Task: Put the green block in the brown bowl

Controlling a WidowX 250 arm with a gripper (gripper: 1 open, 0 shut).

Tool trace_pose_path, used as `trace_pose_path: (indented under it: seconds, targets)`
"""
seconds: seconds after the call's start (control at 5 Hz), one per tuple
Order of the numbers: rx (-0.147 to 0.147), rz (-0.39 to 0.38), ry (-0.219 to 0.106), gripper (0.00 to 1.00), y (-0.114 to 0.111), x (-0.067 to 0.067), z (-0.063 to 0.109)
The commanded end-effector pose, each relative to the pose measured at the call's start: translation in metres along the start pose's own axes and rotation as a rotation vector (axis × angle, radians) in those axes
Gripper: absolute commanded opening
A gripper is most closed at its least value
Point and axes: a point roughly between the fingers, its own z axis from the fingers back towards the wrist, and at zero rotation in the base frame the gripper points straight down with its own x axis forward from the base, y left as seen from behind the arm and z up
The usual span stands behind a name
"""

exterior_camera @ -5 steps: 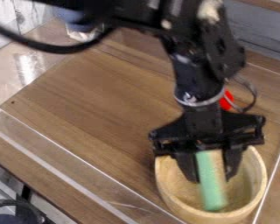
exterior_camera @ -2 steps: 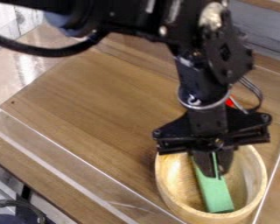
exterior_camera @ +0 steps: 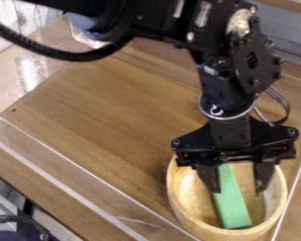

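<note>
The brown bowl [exterior_camera: 181,200] stands at the lower right of the wooden table. The green block [exterior_camera: 233,200] lies inside it, slanting from the near wall up toward the gripper. My gripper [exterior_camera: 237,173] hangs pointing down just over the bowl. Its black fingers [exterior_camera: 265,175] stand apart on either side of the block's upper end, with a gap only on the right side. The block looks free of their grip and rests on the bowl. The gripper is open.
The black arm [exterior_camera: 229,66] rises from the bowl toward the top of the view. The wooden tabletop [exterior_camera: 90,104] stretches to the left. A clear plastic sheet [exterior_camera: 59,174] covers the front left corner near the table's edge.
The block has sunk from hanging in the fingers to lying slanted in the bowl. The fingers have spread apart. The hand has stayed over the bowl.
</note>
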Motion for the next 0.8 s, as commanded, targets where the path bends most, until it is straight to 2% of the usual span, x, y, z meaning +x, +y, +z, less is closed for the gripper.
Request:
trace_pose_path:
  seconds: [0.0,0.2,0.6]
  targets:
    - [-0.053,-0.035,-0.047,0.0,-0.009,0.0095,0.0194]
    - [-0.068,-0.121,-0.014,1.0,-0.0087,0.0112,0.0206]
    - [-0.094,-0.296,0.034,1.0,-0.0051,0.0188,0.0191]
